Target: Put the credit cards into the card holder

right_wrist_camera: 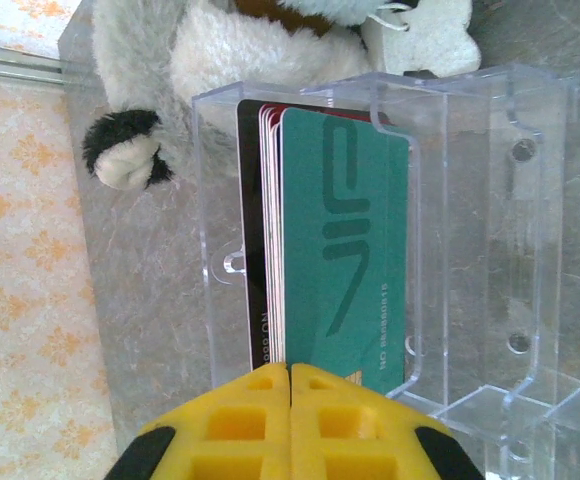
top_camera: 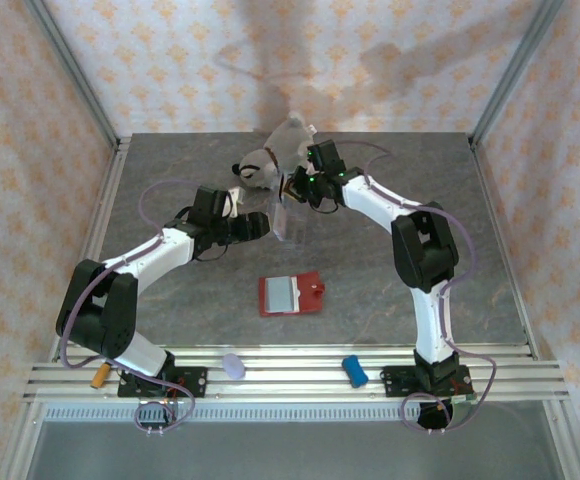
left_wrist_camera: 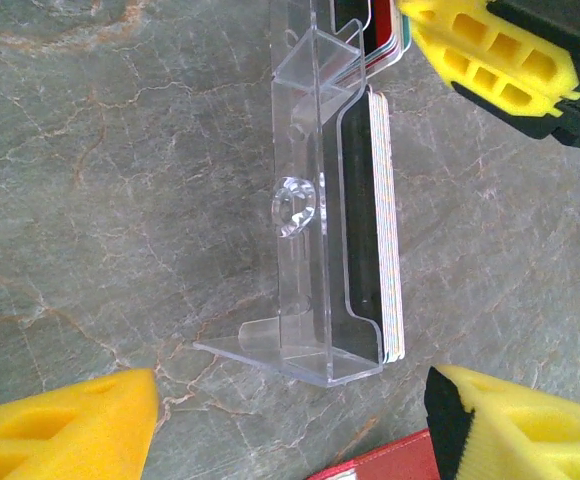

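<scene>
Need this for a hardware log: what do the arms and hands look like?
The left arm and right arm have white links, black joints and looping lilac cables; green lights glow near the right wrist. The left hand and right hand have yellow pads with rectangular cut-outs.

plainly a robotics lab bench, set up as a closed test cell. walled on three sides with thin panels printed in a pale orange wallpaper pattern, held between bare aluminium posts — more stage set than room. floored with a grey marble-look tabletop, edged on the near side by slotted aluminium rails. bolted onto those rails, side by side, a left arm and a right arm, with purple cables looped loose along both. scattered with odd props: a plush toy, a clear plastic case, and small bits parked on the rails — possibly caps or rollers, too small to tell.
</scene>
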Robot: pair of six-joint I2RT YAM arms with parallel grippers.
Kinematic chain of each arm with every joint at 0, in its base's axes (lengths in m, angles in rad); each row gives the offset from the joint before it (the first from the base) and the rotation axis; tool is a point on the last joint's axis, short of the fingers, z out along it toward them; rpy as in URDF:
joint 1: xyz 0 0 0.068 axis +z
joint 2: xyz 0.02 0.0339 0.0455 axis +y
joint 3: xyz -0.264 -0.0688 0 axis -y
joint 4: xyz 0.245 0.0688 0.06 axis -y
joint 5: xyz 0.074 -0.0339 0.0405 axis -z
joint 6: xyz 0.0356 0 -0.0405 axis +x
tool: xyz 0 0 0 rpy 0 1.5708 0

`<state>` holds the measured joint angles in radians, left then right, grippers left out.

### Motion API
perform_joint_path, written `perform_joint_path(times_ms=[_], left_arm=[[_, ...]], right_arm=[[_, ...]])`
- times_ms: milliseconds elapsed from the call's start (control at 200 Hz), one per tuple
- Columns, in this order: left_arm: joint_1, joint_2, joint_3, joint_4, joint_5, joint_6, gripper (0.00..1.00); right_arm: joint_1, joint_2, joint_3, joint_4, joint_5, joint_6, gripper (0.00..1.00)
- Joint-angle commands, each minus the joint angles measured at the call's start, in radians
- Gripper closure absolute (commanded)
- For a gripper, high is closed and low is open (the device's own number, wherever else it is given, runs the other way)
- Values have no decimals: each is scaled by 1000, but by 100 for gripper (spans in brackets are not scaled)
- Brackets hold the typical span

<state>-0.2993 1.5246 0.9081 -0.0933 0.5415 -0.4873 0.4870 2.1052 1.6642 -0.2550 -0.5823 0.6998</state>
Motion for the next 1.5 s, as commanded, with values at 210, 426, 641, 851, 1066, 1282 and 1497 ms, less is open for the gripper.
perform_joint_path(times_ms=[210, 426, 641, 851, 1066, 1282, 1497], left_arm=[[2, -21, 38, -34, -14, 35, 27], [5, -13, 38, -34, -8, 41, 27], [5, -1, 35, -12, 8, 29, 27], [5, 10, 32, 4, 18, 23, 29], [5, 15, 29, 13, 22, 18, 30], [4, 9, 20, 14, 21, 21, 30], [5, 8, 20, 12, 20, 23, 31]], right_arm=[[-11, -42, -1, -28, 4, -29, 95], [-11, -1, 28, 6, -61, -10, 81], [-9, 43, 67, 5, -86, 5, 60], [-3, 78, 104, 12, -121, 11, 59], [-2, 95, 114, 56, -175, 36, 67], [-2, 89, 112, 67, -181, 40, 77], [-2, 82, 108, 75, -185, 43, 78]])
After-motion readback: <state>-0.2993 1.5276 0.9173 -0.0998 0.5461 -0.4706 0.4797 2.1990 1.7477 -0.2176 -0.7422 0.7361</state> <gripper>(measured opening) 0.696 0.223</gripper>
